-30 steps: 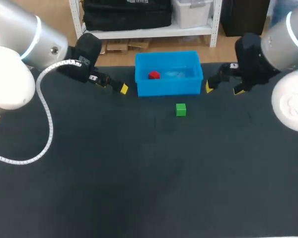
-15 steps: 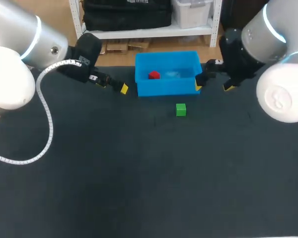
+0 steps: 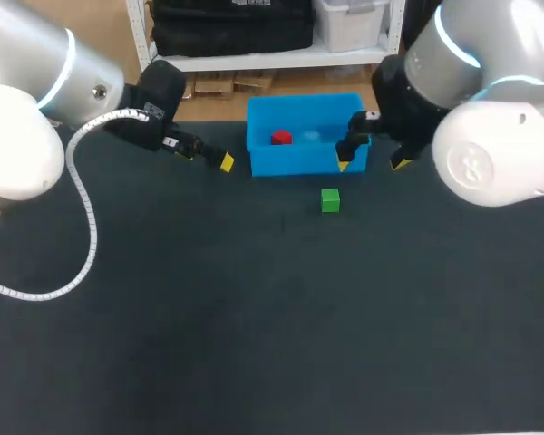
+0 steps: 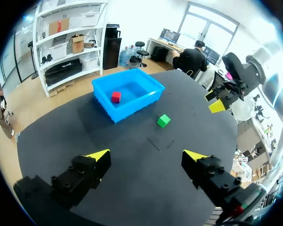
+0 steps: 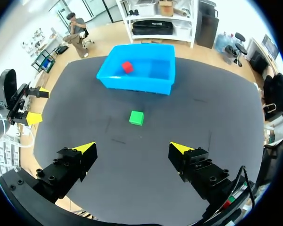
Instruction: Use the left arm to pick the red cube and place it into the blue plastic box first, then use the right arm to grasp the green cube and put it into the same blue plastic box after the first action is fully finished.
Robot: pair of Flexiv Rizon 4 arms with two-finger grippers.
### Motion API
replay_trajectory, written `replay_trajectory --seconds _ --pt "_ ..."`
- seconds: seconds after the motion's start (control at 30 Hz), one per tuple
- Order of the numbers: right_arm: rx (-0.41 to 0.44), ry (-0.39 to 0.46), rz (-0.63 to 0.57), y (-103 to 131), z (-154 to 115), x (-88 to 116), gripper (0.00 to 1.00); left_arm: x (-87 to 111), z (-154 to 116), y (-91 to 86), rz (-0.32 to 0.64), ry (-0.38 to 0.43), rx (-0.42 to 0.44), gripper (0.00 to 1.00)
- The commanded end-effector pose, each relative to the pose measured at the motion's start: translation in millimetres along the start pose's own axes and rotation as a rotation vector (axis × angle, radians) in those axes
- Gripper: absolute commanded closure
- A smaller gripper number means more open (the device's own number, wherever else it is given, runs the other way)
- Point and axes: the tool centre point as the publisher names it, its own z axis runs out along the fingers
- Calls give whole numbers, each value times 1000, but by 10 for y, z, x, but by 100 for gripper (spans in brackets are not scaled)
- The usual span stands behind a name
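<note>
red cube (image 3: 281,138): inside box (image 3: 304,165)
green cube (image 3: 330,200): loose, just in front of box
left gripper (image 4: 146,155): fingers apart, empty
right gripper (image 5: 132,148): fingers apart, empty
how: centre right gripper over green cube, square to its faces, drop straight

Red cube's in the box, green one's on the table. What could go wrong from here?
1. The right end effector hangs open by the front right corner of the blue plastic box; moving toward the green cube, it could clip that wall.
2. The green cube sits close to the box front, so an off-centre finger might shove it away.
</note>
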Motion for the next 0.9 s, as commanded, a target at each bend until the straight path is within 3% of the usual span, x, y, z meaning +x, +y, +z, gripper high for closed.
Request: replay_trajectory --seconds 0.03,0.9 --pt "21 21 -4 76 95 -97 0 9 0 10 2 -5 4 0" --pt "113 106 -4 172 439 -225 0 9 0 10 2 -5 4 0"
